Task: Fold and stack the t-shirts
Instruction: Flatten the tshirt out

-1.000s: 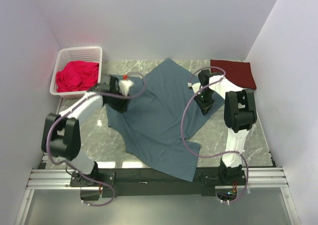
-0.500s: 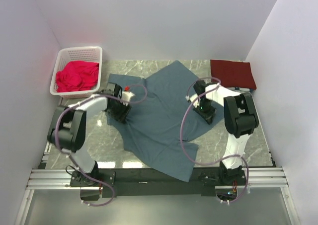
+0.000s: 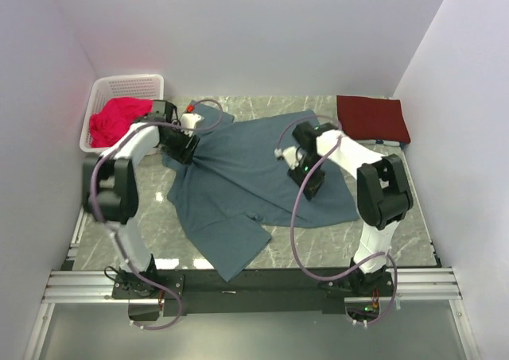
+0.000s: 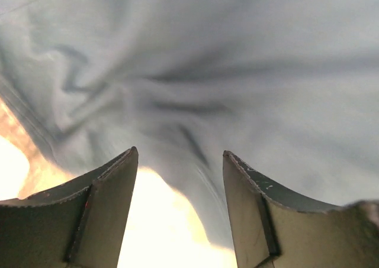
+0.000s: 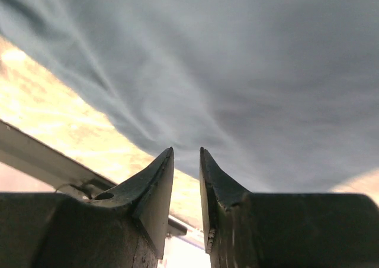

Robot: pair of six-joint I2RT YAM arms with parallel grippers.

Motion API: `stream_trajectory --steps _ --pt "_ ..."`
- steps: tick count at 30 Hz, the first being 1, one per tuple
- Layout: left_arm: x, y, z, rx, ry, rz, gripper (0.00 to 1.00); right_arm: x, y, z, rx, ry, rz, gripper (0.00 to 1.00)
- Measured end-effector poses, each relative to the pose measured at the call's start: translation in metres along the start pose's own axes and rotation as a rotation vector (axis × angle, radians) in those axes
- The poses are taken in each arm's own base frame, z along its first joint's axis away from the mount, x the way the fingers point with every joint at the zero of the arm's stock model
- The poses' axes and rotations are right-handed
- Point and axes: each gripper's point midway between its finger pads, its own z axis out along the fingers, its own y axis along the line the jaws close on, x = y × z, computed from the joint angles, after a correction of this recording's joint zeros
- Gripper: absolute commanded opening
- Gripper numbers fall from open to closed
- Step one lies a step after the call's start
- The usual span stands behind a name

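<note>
Left pincer (image 4: 179, 152): released, jaws wide apart, nothing in them. The blue-grey shirt (image 3: 238, 189) starts just past my tips, bunched there. Right pincer (image 5: 185, 151): jaws a slit apart, nothing between them, same shirt just ahead. Shirt lies spread on the table (image 3: 151, 233). Maroon shirt (image 3: 372, 118) lies folded at back right.

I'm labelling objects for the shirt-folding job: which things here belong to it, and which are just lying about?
Part of the job:
- blue-grey t-shirt, spread out between the arms
- maroon t-shirt, folded, far right corner

Lying about:
- white basket, far left corner
- red cloth inside it, kind of garment unclear
</note>
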Motion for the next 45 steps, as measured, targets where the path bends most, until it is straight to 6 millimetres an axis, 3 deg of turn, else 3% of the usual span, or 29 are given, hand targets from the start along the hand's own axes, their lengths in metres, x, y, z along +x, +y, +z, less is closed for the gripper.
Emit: stream_trajectory --steps 3,7,9,14,18,24,32,37,40,45 --pt "-0.001 -0.032 -0.046 0.064 -0.078 0.105 0.64 -0.015 -0.023 -0.021 0.013 -0.090 0.058 0.32" --pt "0.016 -0.079 -0.092 0.075 -0.165 0.299 0.61 -0.006 -0.051 -0.026 0.037 -0.103 0.137 0.30" --pt "0.036 -0.108 -0.091 0.112 -0.156 0.385 0.58 0.002 -0.063 -0.020 0.042 -0.075 0.172 0.29" --pt "0.112 -0.168 -0.050 0.239 0.023 0.565 0.54 0.019 -0.091 0.010 0.050 0.019 0.236 0.28" --pt "0.152 -0.175 -0.034 0.239 0.125 0.629 0.53 0.025 -0.103 0.019 0.085 0.043 0.244 0.27" --pt "0.152 -0.180 -0.036 0.217 0.080 0.777 0.49 0.042 -0.101 0.023 0.127 0.083 0.229 0.27" --pt "0.197 -0.183 -0.070 0.315 0.113 1.058 0.41 0.076 -0.088 0.026 0.149 0.165 0.210 0.27" --pt "0.211 -0.175 -0.084 0.376 0.201 1.195 0.45 0.090 -0.081 0.027 0.143 0.195 0.200 0.28" --pt "0.197 -0.170 -0.091 0.395 0.193 1.151 0.51 0.093 -0.077 0.027 0.134 0.195 0.195 0.28" --pt "0.128 -0.167 -0.085 0.297 0.011 1.010 0.51 0.089 -0.072 0.025 0.109 0.152 0.196 0.28"
